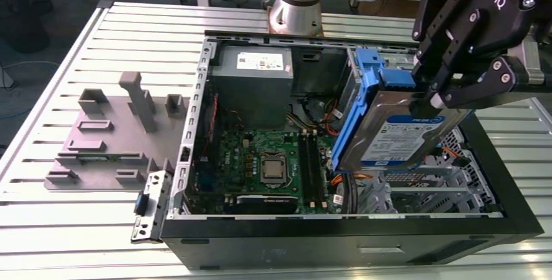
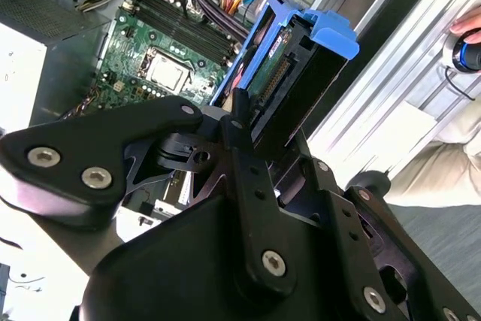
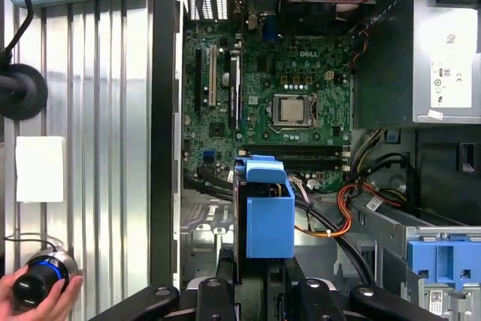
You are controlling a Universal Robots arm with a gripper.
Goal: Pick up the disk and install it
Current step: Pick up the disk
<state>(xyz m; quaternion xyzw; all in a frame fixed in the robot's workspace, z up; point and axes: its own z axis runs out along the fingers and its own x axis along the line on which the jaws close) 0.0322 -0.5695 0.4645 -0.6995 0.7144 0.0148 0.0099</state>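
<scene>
Pincer (image 1: 431,103) gripping tilted disk (image 1: 404,136), contact seemingly firm, partly hidden

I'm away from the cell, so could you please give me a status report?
Claw shut on disk. Disk held on edge over open computer case. Orange cables close by inside.

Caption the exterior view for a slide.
The gripper holds the disk, tilted, above the open computer case with its motherboard exposed.

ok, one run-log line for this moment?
gripper: shut on disk | disk: on edge, held over open case, not installed | motherboard: exposed
</scene>
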